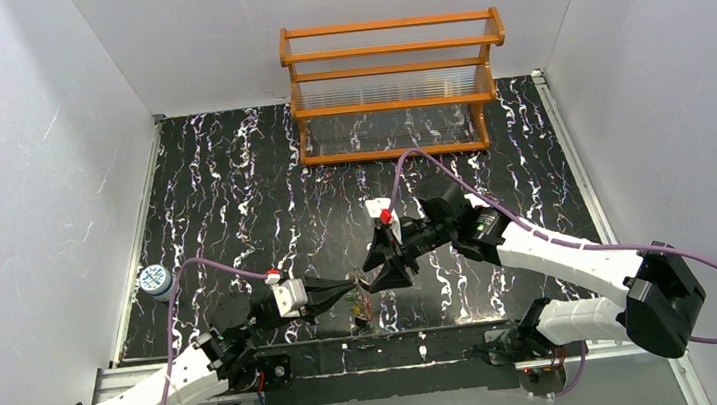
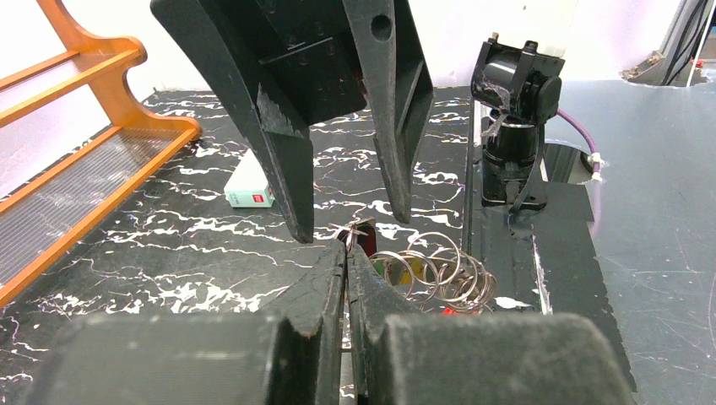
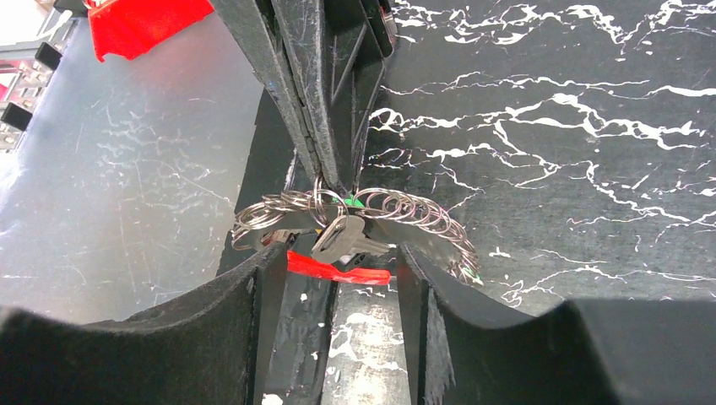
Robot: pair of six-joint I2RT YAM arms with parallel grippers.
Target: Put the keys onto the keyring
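**Findings.** The left pincer [image 2: 346, 253] is closed tight and pinches one thin wire loop at the top of the bundle. The right pincer [image 3: 342, 257] stands part-open with one finger on either side of the bundle and holds nothing.

The small grey metal key [image 3: 338, 238] hangs just below the left pincer's tips, in the gap between the right pincer's fingers. A sliver of green plastic head [image 3: 353, 201] shows beside it. The keyring, a red band [image 3: 338, 268] with a chain of thin metal loops [image 3: 414, 215], hangs with the key in the air above the black white-veined bench [image 3: 591, 126]. The band spans the right pincer's gap. It cannot be told whether the key is threaded on.

**Recommendation.** The step in hand appears to be a fresh grip by the right pincer.
- Hold the left pinch firm.
- Close the right pincer on the key's head, not on the loops.
- Move slowly, since the loops look ready to tangle or slip.
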